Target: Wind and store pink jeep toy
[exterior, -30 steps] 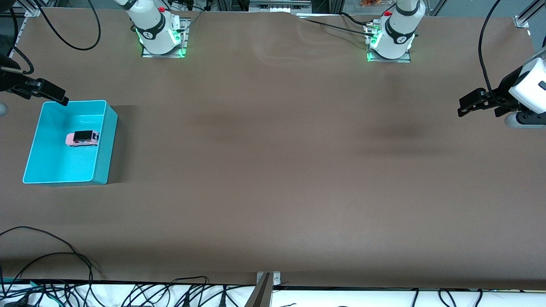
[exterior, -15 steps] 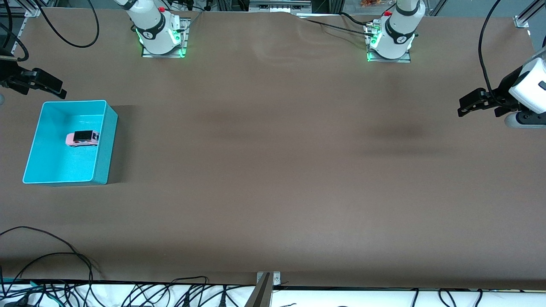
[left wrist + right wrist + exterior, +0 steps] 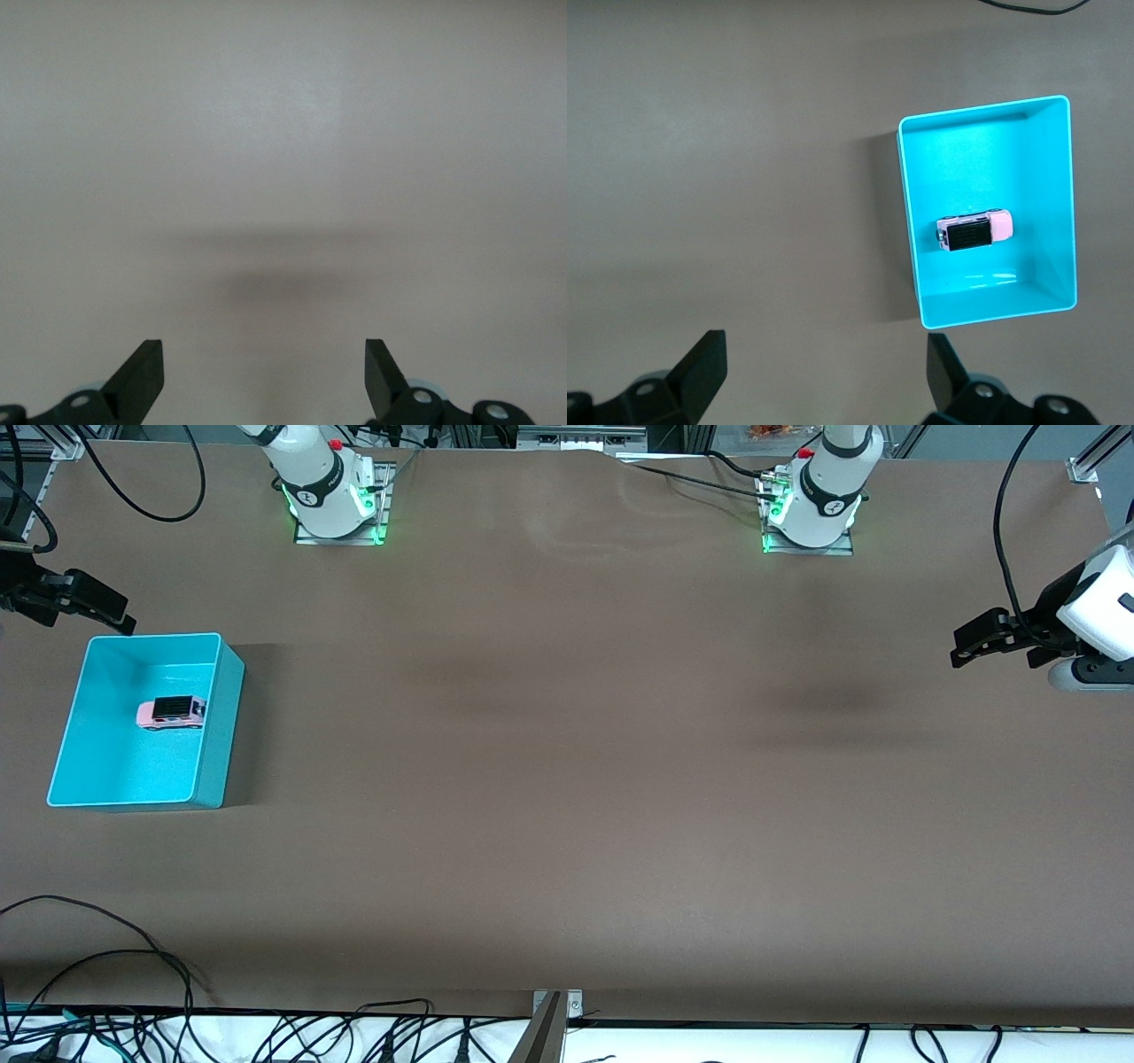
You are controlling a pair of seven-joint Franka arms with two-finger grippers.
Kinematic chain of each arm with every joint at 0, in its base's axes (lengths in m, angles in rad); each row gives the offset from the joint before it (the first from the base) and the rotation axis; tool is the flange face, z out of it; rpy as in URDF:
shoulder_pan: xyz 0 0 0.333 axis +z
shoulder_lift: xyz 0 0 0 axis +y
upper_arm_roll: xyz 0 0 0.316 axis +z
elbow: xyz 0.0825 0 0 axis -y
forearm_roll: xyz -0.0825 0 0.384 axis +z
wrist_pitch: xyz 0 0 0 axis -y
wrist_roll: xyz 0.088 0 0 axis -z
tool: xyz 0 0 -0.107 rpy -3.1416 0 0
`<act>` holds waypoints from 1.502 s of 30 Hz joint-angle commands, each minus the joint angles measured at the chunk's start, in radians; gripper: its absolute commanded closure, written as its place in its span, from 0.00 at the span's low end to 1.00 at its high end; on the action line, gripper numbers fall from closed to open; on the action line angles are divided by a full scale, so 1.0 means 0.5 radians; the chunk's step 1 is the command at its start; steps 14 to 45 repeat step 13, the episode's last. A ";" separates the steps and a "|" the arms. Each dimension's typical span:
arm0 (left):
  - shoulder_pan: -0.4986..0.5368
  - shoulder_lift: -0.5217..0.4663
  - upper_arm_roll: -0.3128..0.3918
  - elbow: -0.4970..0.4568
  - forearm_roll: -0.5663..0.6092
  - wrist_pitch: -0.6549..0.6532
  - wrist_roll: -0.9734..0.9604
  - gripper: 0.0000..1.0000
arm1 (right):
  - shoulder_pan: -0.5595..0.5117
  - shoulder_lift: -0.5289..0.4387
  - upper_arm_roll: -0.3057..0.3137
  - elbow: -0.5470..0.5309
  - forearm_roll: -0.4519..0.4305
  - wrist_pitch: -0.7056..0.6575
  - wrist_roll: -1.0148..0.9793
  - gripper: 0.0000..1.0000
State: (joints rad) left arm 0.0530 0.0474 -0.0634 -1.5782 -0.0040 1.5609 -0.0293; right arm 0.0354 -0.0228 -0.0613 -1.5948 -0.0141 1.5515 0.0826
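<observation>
We find the pink jeep toy (image 3: 170,714) lying inside the turquoise bin (image 3: 218,726) at the right arm's end of the table (image 3: 567,779). Right gripper (image 3: 106,611) hangs by the bin's rim, fingers wide apart, holding nothing. Left gripper (image 3: 970,646) waits over bare table at its own end, equally spread and empty.

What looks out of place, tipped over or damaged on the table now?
Nothing stands out. The pink jeep toy sits upright on its wheels inside the turquoise bin, which stands level at the right arm's end of the table. The right gripper and left gripper hang open and empty, apart from both.
</observation>
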 commanded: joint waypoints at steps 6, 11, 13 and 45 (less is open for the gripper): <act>-0.005 -0.021 0.013 -0.028 -0.026 -0.002 0.025 0.00 | -0.013 -0.062 0.006 -0.062 0.034 0.023 0.028 0.00; -0.005 -0.021 0.013 -0.028 -0.026 -0.002 0.025 0.00 | -0.013 -0.062 0.009 -0.062 0.031 0.023 0.028 0.00; -0.005 -0.021 0.010 -0.028 -0.026 -0.002 0.025 0.00 | -0.013 -0.062 0.009 -0.062 0.031 0.020 0.028 0.00; -0.005 -0.021 0.010 -0.028 -0.026 -0.002 0.025 0.00 | -0.013 -0.062 0.009 -0.062 0.031 0.020 0.028 0.00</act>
